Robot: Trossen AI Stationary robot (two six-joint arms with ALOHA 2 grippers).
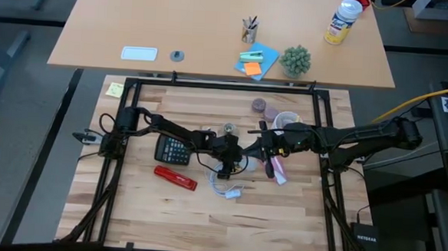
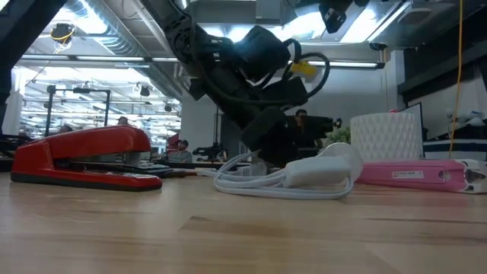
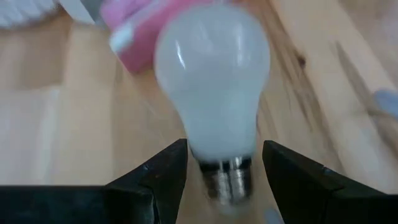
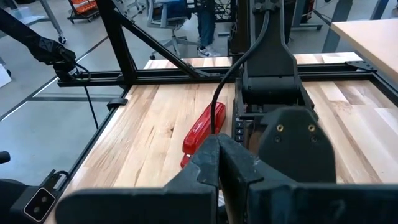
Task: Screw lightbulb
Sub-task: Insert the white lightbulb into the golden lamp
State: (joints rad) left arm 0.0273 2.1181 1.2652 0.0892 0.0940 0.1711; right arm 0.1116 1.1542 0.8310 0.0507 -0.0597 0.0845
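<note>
1. So the lightbulb (image 3: 211, 93) is in play: in the left wrist view it sits right between the left gripper (image 3: 224, 171) jaws, white dome pointing away, metal screw end down between the two dark fingers. The jaws stand partway apart, one on each side of the neck. Looks to me like they've got it pinched or are right about to, but I honestly can't tell if both pads are touching

2. From above, the left gripper (image 1: 224, 158) is near the middle of the table (image 1: 204, 217), just past the calculator (image 1: 172, 150) and above the white cable (image 1: 228, 191). The bulb itself is small but can be picked out from up there

3. The right gripper (image 1: 265, 147) is close by, almost nose to nose with the left one, jaws fully closed. In its own wrist view I don't see anything held in them

4. Stuff lying around that doesn't matter yet: red stapler (image 1: 175, 177), pink case (image 1: 278, 171), white textured cup (image 2: 386, 137)

5. Progress-wise I'd call it early to middle. Bulb is up in the gripper area, but I can't see any socket under or against the screw end in any view, so nothing says threading has started

6. Still to do, my guess: line the screw end up with the socket, seat it, then twist it home
</note>
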